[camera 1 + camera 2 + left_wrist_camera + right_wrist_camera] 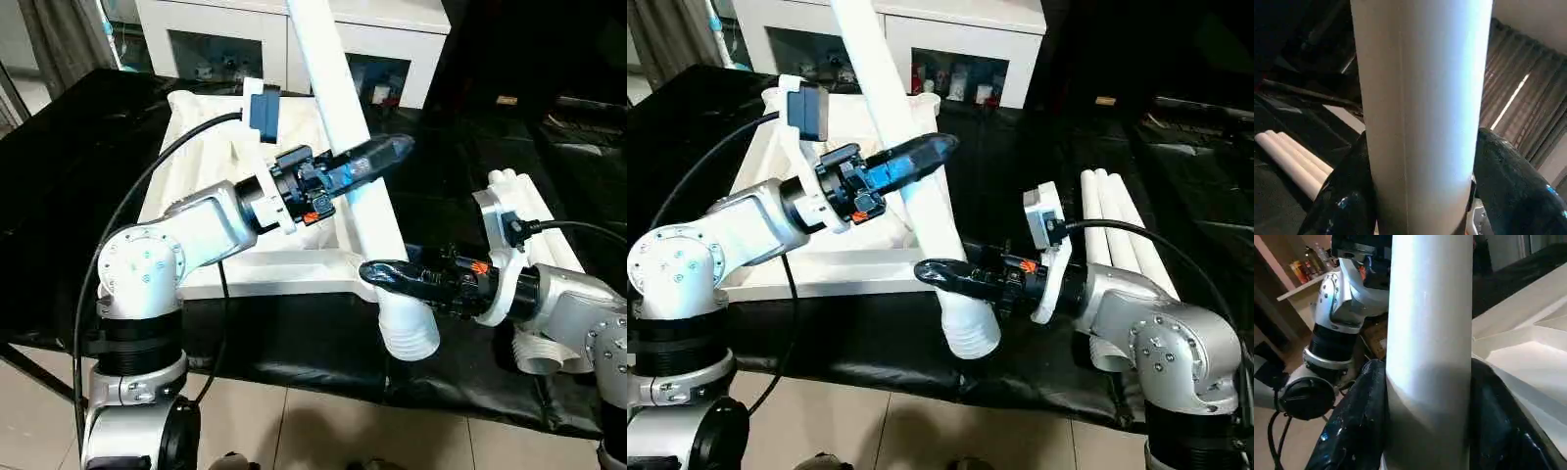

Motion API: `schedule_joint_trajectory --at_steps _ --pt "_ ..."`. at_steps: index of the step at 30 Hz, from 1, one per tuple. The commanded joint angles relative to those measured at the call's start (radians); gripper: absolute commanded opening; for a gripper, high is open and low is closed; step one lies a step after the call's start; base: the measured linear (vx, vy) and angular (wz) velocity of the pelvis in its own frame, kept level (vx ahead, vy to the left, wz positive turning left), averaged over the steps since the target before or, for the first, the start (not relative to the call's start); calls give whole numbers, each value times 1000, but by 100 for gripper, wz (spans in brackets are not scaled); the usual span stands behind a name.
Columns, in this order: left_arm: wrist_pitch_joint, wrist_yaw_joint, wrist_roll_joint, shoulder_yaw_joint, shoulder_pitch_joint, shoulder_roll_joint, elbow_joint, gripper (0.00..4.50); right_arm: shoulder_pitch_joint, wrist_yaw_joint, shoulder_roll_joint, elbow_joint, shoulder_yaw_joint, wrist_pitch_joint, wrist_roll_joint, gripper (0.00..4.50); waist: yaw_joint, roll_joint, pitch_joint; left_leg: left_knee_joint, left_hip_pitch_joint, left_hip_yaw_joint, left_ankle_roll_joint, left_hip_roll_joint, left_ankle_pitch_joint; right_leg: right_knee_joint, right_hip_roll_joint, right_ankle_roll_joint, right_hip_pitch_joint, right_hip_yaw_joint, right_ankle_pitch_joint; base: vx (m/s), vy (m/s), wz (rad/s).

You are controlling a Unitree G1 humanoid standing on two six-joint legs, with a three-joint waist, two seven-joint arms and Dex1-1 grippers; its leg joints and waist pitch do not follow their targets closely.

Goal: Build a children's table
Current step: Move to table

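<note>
The white table top [250, 266] lies underside up on the black-covered table. One long white tapered leg [338, 98] slants steeply over the top's near right corner. Its ribbed wide end [409, 335] hangs low, just in front of that corner. My left gripper [377, 157] is shut on the leg's middle, with black fingers [1344, 200] on both sides of the tube [1420, 117]. My right gripper [387, 276] is shut on the same leg [1430, 333] near the wide end, its fingers [1359, 421] pressing the tube. Three more legs [1112, 220] lie side by side at the right.
A black cloth [294, 343] covers the work table, whose front edge runs just below the leg's wide end. White cabinets [392, 44] stand behind. Tiled floor [323, 431] shows in front. My left arm [1337, 308] appears in the right wrist view.
</note>
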Motion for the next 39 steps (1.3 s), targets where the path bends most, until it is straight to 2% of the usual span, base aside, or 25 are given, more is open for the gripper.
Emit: schedule_joint_trajectory --at_steps 1,9,10,11,13,15,16,17,18,20,21,24,25,28,32,34,36,39 --pt "21 -22 -43 -22 -5 -3 -24 250 3 -39 -4 1 -10 -5 -5 184 6 -8 -80 -74 5 -22 48 63 -10 -64 -60 -239 64 36 -149 0 0 0" --pt "8 -16 -15 -30 -12 3 -9 185 -4 -58 -2 9 -2 -24 -9 184 7 -4 -80 -75 6 -23 42 63 -11 -63 -59 -237 64 36 -146 0 0 0" --pt "2 -13 1 -34 -15 7 -6 183 -6 -62 -2 12 0 -28 -14 219 7 -3 -80 -74 6 -23 42 63 -10 -63 -60 -237 64 36 -143 0 0 0" --pt "-28 -28 76 -85 -14 44 -18 181 -13 -76 3 22 0 -37 -26 240 7 -1 -80 -76 6 -25 44 63 -12 -66 -58 -226 62 35 -150 0 0 0" --pt "-64 -41 165 -145 -11 86 -33 181 -23 -97 12 38 -3 -47 -39 240 6 -1 -80 -78 7 -25 43 65 -10 -68 -59 -217 62 36 -154 0 0 0" --pt "-61 8 158 -119 -21 58 -20 179 -30 -101 16 44 -8 -47 -37 262 2 1 -80 -76 8 -23 30 64 -9 -62 -59 -225 61 36 -139 0 0 0" --pt "-60 23 156 -111 -25 50 -16 179 -30 -101 17 44 -8 -48 -35 262 3 -1 -79 -76 6 -23 28 64 -12 -63 -60 -230 65 36 -135 0 0 0" --pt "-60 23 156 -111 -25 50 -16 179 -30 -101 17 44 -8 -48 -35 281 4 -1 -80 -75 6 -23 26 64 -11 -62 -62 -232 66 36 -133 0 0 0" --pt "-63 29 161 -111 -31 49 -14 179 -33 -100 16 43 -5 -51 -39 293 5 -4 -81 -75 6 -23 27 63 -6 -61 -61 -238 66 36 -119 0 0 0" --pt "-71 32 175 -117 -38 53 -12 179 -36 -105 13 42 5 -60 -55 301 5 -2 -80 -75 5 -23 32 63 -3 -60 -58 -241 65 35 -108 0 0 0" --pt "-80 33 195 -134 -58 64 -11 179 -48 -123 11 45 35 -69 -80 308 4 4 -78 -76 5 -23 31 62 -8 -61 -58 -239 64 35 -117 0 0 0" --pt "-82 34 201 -140 -66 68 -9 179 -54 -132 11 48 47 -70 -88 308 2 1 -77 -76 6 -23 26 62 -25 -63 -59 -234 65 35 -138 0 0 0" --pt "-90 27 213 -152 -76 76 -6 179 -68 -150 6 62 73 -71 -117 308 3 2 -76 -77 6 -24 24 63 -26 -64 -60 -236 65 36 -140 0 0 0" --pt "-96 18 220 -162 -83 83 -3 179 -80 -163 0 73 92 -67 -137 308 0 4 -76 -78 7 -25 14 63 -30 -63 -57 -237 63 34 -136 0 0 0" --pt "-102 -15 259 -195 -89 98 0 179 -117 -173 -21 106 146 -38 -162 308 0 7 -75 -78 8 -24 11 62 -31 -62 -57 -236 64 36 -125 0 0 0" --pt "-104 -24 268 -204 -89 98 1 179 -127 -152 -37 111 182 -17 -167 308 0 7 -76 -78 6 -24 12 63 -20 -59 -58 -246 66 35 -101 0 0 0" --pt "-106 -26 270 -206 -90 98 2 179 -127 -148 -40 111 189 -15 -171 308 1 6 -78 -77 5 -25 13 64 -17 -57 -61 -259 69 34 -77 0 0 0" --pt "-115 -43 285 -226 -92 112 4 179 -133 -141 -55 117 223 -19 -198 308 3 6 -78 -77 7 -23 14 66 -27 -59 -61 -263 68 34 -85 0 0 0"
